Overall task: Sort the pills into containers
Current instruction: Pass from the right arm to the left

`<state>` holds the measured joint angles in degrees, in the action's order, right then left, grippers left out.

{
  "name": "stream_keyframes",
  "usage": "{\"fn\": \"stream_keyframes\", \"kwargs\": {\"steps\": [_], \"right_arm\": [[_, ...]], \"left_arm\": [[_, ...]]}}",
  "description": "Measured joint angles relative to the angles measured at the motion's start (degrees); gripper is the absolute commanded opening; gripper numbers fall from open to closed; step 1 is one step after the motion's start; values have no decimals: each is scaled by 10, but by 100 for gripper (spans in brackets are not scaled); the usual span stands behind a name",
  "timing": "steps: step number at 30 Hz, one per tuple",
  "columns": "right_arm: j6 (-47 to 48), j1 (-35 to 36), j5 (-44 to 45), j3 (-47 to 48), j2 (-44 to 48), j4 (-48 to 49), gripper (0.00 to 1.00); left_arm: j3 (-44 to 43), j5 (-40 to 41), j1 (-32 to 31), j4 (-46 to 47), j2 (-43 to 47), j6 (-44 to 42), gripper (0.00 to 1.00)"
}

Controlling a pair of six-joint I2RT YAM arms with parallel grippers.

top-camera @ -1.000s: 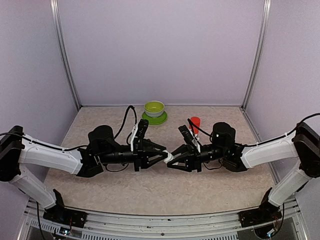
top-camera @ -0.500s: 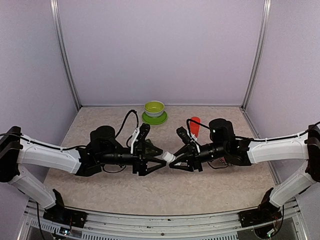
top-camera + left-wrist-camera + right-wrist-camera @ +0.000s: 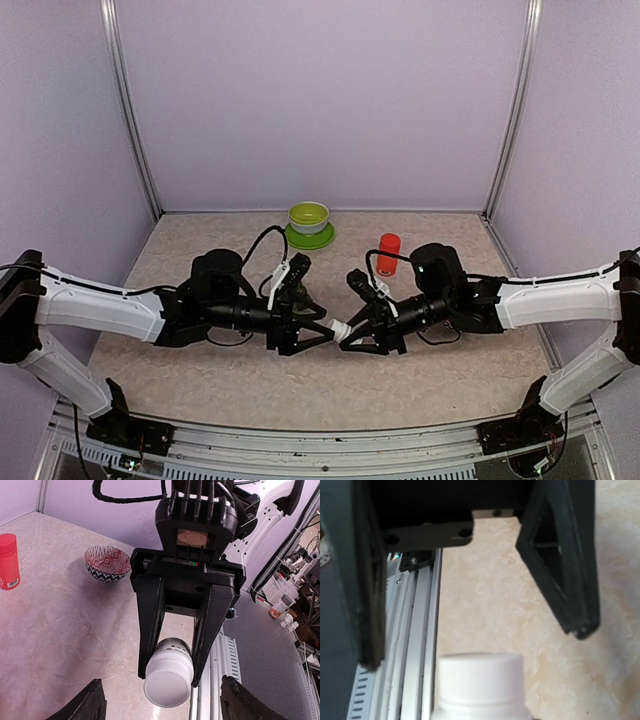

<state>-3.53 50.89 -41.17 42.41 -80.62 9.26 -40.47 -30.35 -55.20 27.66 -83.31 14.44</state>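
Your right gripper (image 3: 170,672) is clamping the white pill bottle (image 3: 168,690) by its body, holding it level above the middle of the table (image 3: 200,380), while your left gripper (image 3: 328,329) is standing spread wide, fingers (image 3: 92,705) flanking the cap (image 3: 480,675) without touching it

- The saucer (image 3: 308,240) sits at the far middle of the table (image 3: 200,380), with a bowl (image 3: 308,216) on it.
- The tall bottle (image 3: 388,248) stands to the right of the saucer, nearer, behind the right arm.
- The left gripper (image 3: 328,331) and right gripper (image 3: 346,334) meet mid-table, with the small bottle (image 3: 340,326) between them.
- The patterned bowl (image 3: 107,564) lies beyond the right gripper.
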Motion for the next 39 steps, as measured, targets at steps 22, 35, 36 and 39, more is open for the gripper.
{"fn": "stream_keyframes", "kwargs": {"steps": [22, 35, 36, 39], "right_arm": [[16, 11, -8, 10, -10, 0, 25], [18, 12, -8, 10, -11, 0, 25], [18, 12, -7, 10, -11, 0, 26], [17, 11, -8, 10, -12, 0, 26]], "left_arm": [[-16, -50, 2, -16, -26, -9, 51], [-17, -70, 5, -10, -33, -5, 33], [-17, -71, 5, -10, -34, -5, 30], [-17, -74, 5, -8, -35, -3, 24]]}}
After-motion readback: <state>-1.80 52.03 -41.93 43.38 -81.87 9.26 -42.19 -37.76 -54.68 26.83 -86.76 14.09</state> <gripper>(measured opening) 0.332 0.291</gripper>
